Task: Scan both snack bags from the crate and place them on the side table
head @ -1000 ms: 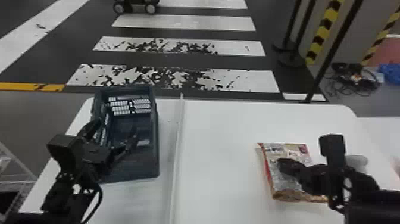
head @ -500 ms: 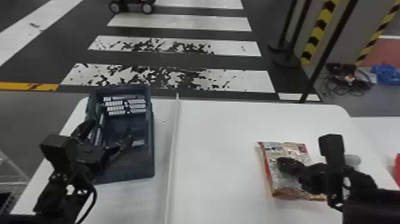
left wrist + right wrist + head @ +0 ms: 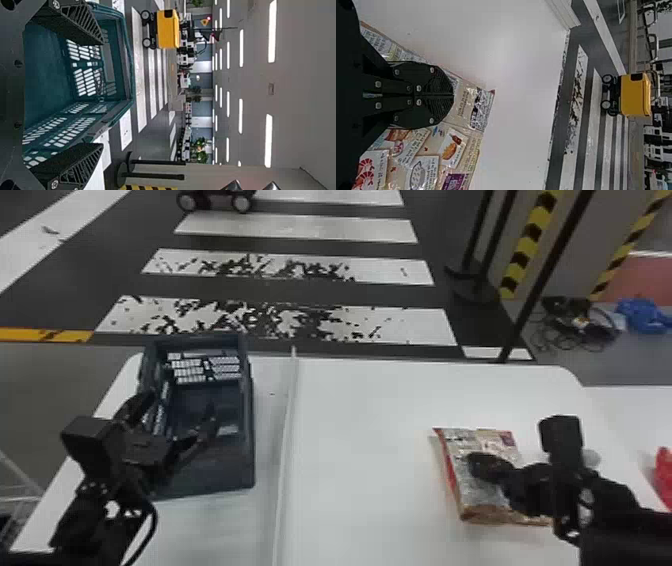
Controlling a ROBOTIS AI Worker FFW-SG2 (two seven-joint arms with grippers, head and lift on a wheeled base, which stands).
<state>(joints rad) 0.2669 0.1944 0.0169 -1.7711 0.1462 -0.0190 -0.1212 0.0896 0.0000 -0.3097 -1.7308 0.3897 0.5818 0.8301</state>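
One snack bag (image 3: 475,495) is out on the surface (image 3: 365,450) at right, under my right end effector (image 3: 451,95), fingers together. My left end effector (image 3: 181,405), fingers apart, is at the crate (image 3: 248,425), left. Scanning I can't confirm; placing on the side table (image 3: 635,410) seems to remain.

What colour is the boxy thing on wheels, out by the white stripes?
The boxy thing is yellow; the left wrist view shows it best.

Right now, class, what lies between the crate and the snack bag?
In the head view, a pale strip runs along the white tabletop between the crate and snack bag.
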